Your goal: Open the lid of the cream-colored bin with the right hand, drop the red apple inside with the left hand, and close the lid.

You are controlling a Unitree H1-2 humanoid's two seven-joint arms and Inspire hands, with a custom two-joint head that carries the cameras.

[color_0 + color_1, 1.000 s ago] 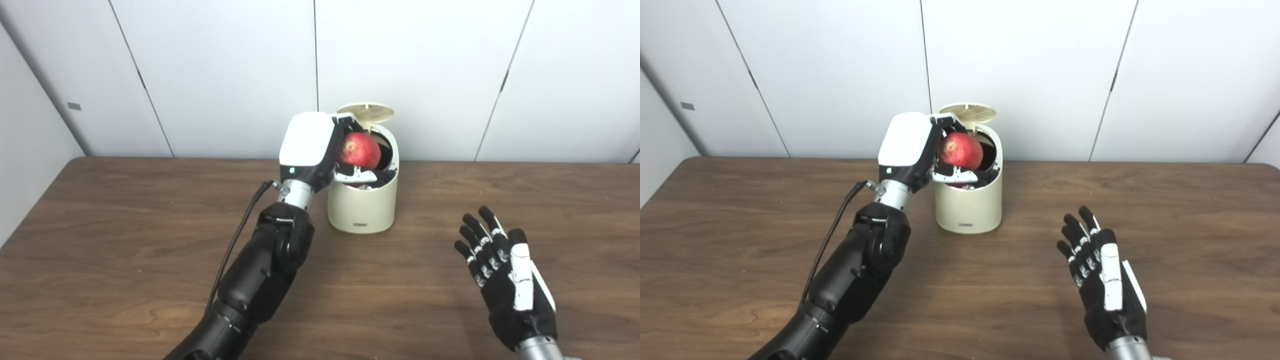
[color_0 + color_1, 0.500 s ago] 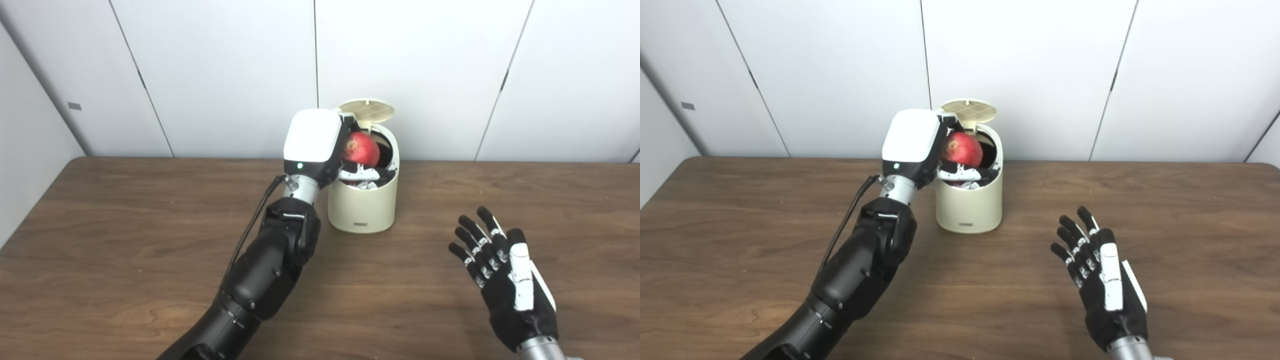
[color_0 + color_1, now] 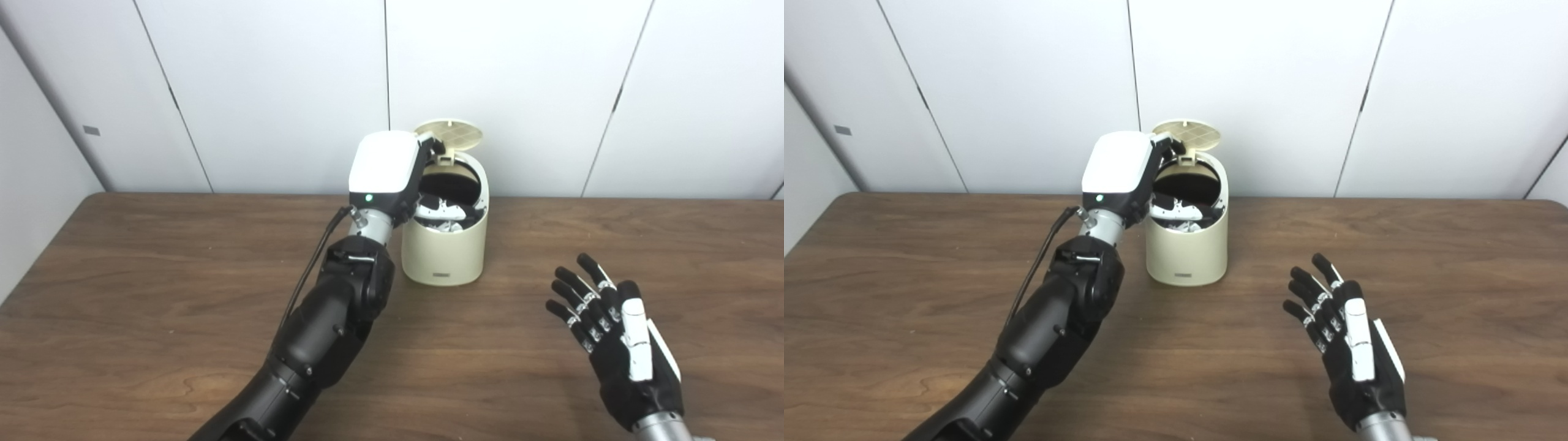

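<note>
While my left hand point(image 3: 392, 174) hangs emptied over the bin point(image 3: 445, 245), lid point(image 3: 449, 128) propped, my right hand point(image 3: 618, 343) waits spread.

No legible text; small label low on bin point(image 3: 442, 275) front unreadable.

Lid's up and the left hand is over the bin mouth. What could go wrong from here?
The left hand has fingers inside the bin; pulling back carelessly might tip it or bump the raised lid. The right hand waits open, far from the lid, so closing needs a long reach.
</note>
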